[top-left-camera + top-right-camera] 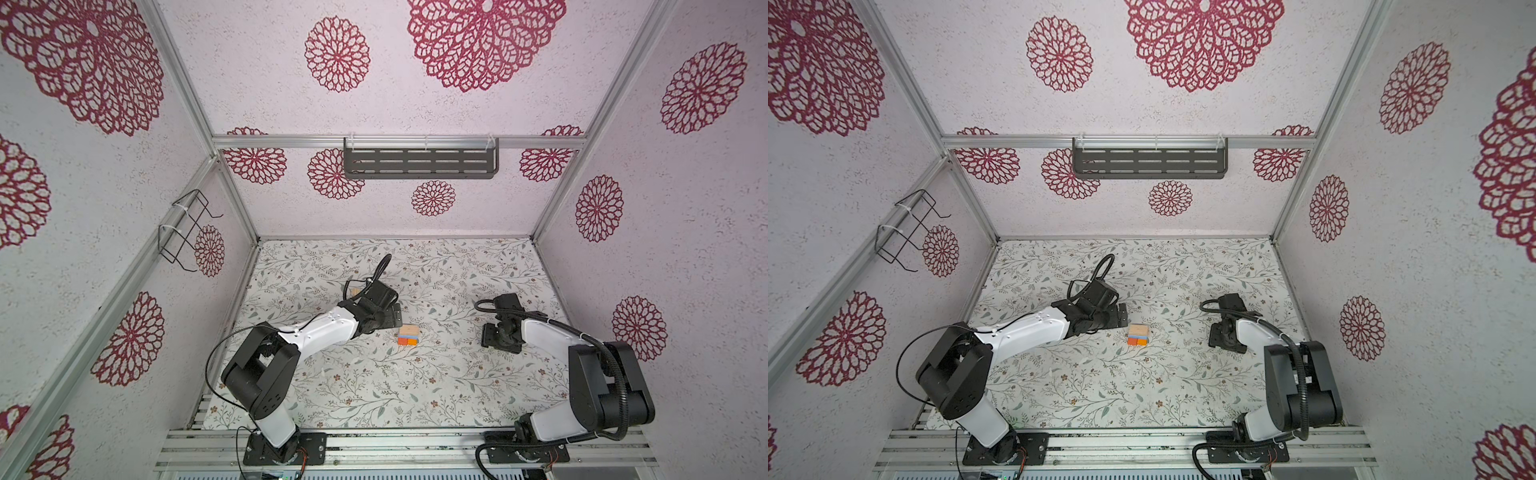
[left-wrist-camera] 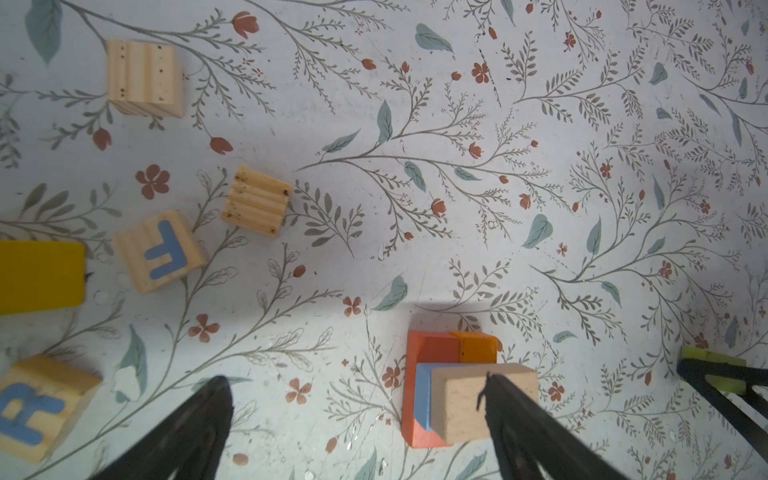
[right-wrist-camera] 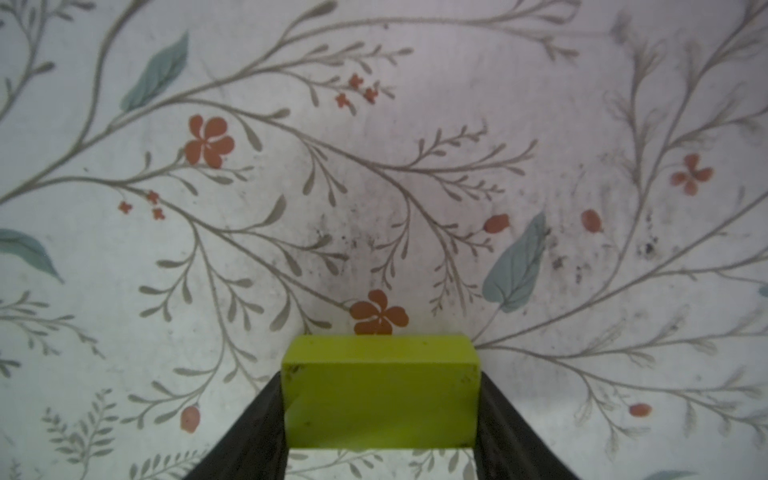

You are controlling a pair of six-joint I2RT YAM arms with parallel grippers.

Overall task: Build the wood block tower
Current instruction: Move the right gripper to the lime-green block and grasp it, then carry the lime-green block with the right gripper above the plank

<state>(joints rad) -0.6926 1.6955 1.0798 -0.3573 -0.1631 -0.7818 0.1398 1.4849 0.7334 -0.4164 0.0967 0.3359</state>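
Five loose wood blocks [image 2: 160, 249] lie on the left part of the floral table [image 1: 436, 386]. My left wrist view picks out two plain ridged cubes, one cube printed with a blue F, another with a blue R, and a yellow piece cut off by the frame edge. In both top views the left arm hides most of them.

My left gripper [image 1: 392, 316] hangs just beside the tower [image 1: 408, 335], its jaws spread wide with nothing between them. One finger crosses in front of the top block in the wrist view, and I cannot tell whether it touches.

The tower stands near the middle of the table: a red-orange and an orange brick at the base, a blue brick above, a tan block on top.

Well apart to the right, my right gripper [image 3: 380, 374] has its fingers against both ends of a lime-green brick [image 3: 380, 399], clamping it. I cannot tell whether the brick is off the table.
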